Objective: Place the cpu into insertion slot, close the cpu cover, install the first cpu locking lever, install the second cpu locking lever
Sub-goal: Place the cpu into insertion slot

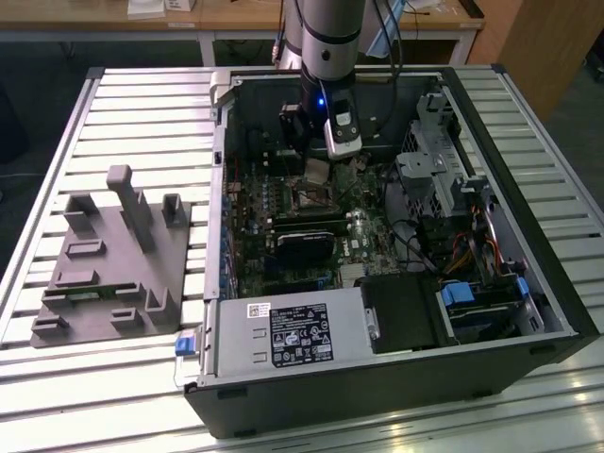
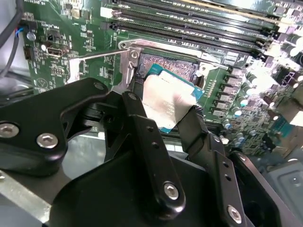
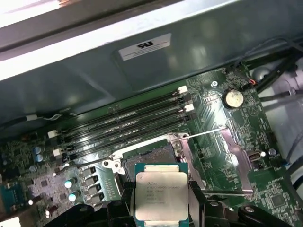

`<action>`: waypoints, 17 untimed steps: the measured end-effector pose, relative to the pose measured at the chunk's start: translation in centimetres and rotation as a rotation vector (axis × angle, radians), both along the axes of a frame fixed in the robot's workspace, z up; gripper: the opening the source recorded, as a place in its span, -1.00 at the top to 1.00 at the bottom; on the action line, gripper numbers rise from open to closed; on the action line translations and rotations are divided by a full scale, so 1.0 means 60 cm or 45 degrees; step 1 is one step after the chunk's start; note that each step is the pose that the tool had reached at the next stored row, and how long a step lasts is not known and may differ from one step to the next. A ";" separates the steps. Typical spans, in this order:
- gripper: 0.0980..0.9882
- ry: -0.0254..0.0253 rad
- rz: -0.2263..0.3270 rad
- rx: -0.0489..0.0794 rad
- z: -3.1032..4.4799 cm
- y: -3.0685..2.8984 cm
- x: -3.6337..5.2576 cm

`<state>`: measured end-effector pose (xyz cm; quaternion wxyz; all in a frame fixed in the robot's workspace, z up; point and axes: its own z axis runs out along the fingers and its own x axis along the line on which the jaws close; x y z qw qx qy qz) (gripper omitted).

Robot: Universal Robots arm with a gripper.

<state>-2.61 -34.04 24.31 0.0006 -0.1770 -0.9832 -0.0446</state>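
My gripper is shut on the cpu, a small square chip with a dull metal face, held by two opposite edges between black fingers. The cpu hangs tilted just above and slightly to one side of the insertion slot, a dark square socket in a silver frame on the green board. The cpu cover is swung open beside the socket, and a thin silver locking lever stands raised. In the exterior view the gripper is inside the computer case over the socket.
Long black memory slots run beside the socket. The case walls enclose the board, with a drive cage, cables and a power supply around it. A grey fixture block sits on the slatted table.
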 end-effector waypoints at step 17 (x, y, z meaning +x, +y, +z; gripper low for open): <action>0.01 -0.0018 -0.207 -0.006 -0.003 0.0000 0.000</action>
